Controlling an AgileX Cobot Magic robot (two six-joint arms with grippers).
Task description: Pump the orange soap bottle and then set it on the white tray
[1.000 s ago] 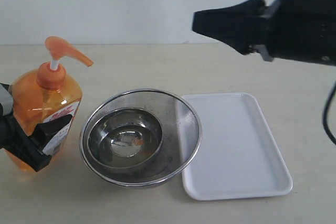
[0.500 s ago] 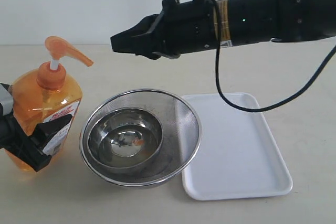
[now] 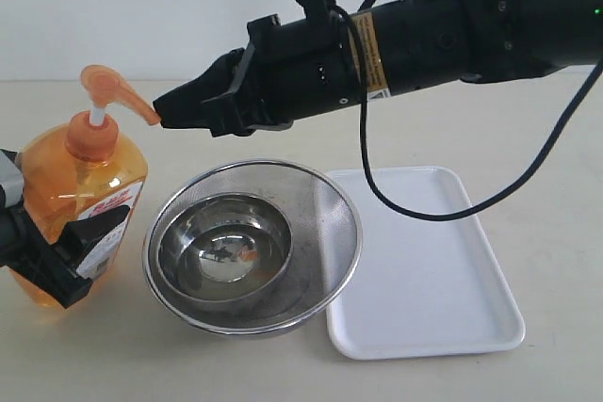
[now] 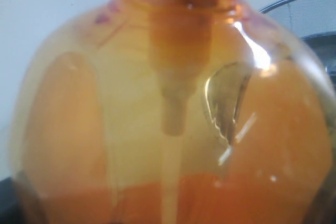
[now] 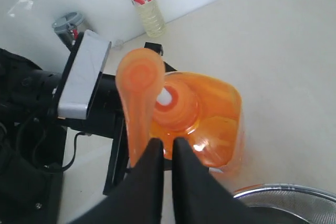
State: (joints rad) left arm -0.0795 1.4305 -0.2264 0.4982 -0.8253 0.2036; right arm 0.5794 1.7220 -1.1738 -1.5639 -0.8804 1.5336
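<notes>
Where it stands upright at the left of the tabletop (image 3: 556,251), the bottle (image 3: 80,176) is grasped low on its body by the left pincer (image 3: 80,247), one black finger crossing the label. Its orange pump head (image 3: 113,89) is raised, the spout pointing right. The right pincer (image 3: 174,112), clenched with nothing between its fingers, reaches across from the right, and its tips meet the end of the spout. Just right of the bottle sits a steel bowl (image 3: 221,251) nested inside a mesh strainer (image 3: 325,214). The tray (image 3: 424,261) lies flat to the right of them, touching the strainer's rim, well apart from the bottle.
</notes>
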